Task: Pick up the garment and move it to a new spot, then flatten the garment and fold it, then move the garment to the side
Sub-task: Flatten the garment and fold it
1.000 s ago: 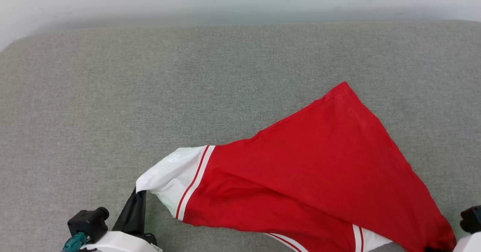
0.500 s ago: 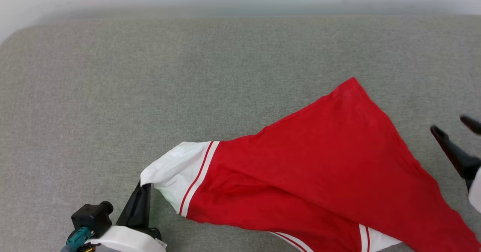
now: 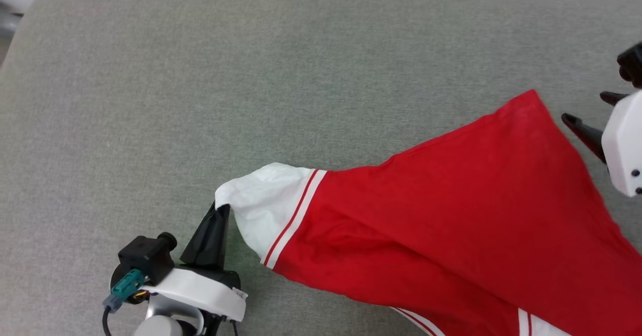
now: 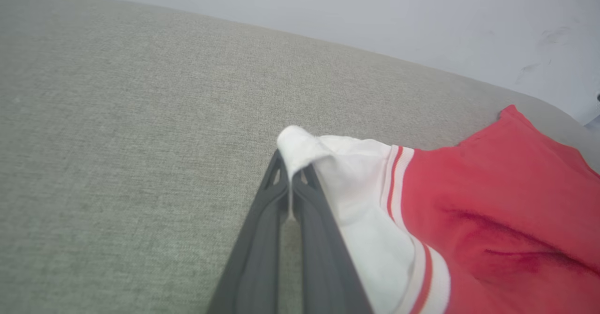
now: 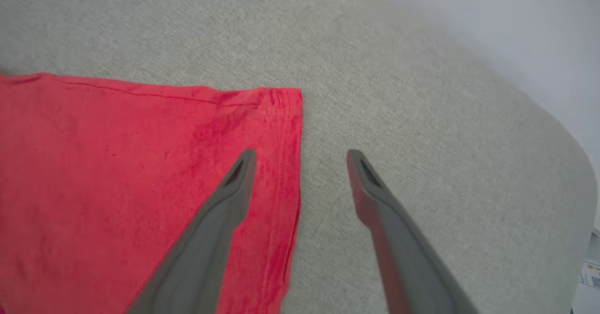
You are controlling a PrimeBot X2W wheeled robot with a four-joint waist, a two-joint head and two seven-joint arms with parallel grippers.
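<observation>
Now the right hand (image 5: 301, 157), shut a second ago, hangs spread above a red corner of the jersey (image 3: 451, 215); the left hand (image 4: 291, 164) still pinches its white sleeve over the bench (image 3: 200, 75).

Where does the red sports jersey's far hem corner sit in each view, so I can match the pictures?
Head view: red sports jersey's far hem corner, upper right, beside the open right end effector.
Left wrist view: the corner at far right, mid-height.
Right wrist view: the corner at centre, upper half.
Shared landmark: the grey woven fabric surface under it.
</observation>
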